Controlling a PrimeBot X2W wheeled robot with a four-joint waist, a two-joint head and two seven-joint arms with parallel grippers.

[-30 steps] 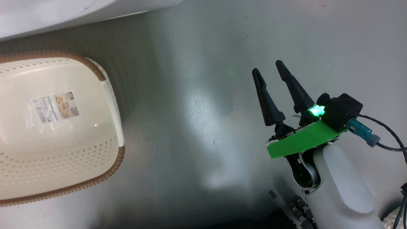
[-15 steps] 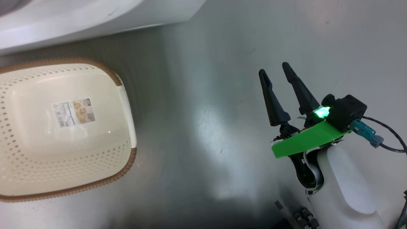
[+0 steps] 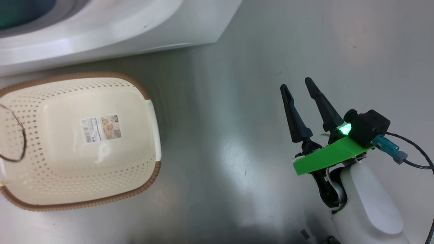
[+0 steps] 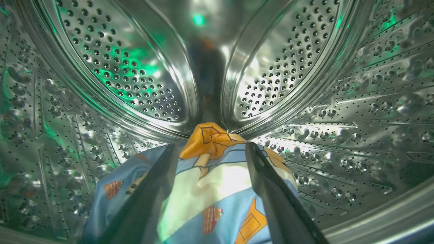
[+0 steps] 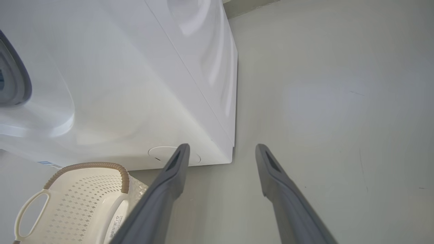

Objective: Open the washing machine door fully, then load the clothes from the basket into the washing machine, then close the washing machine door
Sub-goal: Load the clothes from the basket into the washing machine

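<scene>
My left gripper (image 4: 210, 149) is inside the washing machine's perforated steel drum (image 4: 305, 67), open. The clothes (image 4: 217, 189), light blue fabric with orange and cream parts, lie bunched between and under its two fingers on the drum's bottom. The cream basket (image 3: 149, 178) sits on the floor in front of the white washing machine (image 3: 118, 30), with only its paper label (image 3: 100, 128) inside. My right gripper (image 3: 295, 83) hangs open over bare floor, well to the basket's right. The washing machine door is out of view.
The right wrist view looks past the open right fingers (image 5: 176, 169) at the machine's front corner (image 5: 223, 101), its round flap (image 5: 157, 154) and the basket's handle (image 5: 30, 210). A thin dark cable loop (image 3: 21, 135) crosses the basket's left end. Grey floor (image 3: 237, 101) stretches right of the machine.
The head camera has shifted: basket and machine sit further right and lower in the picture, and more of the machine's front shows. The right gripper holds its open pose.
</scene>
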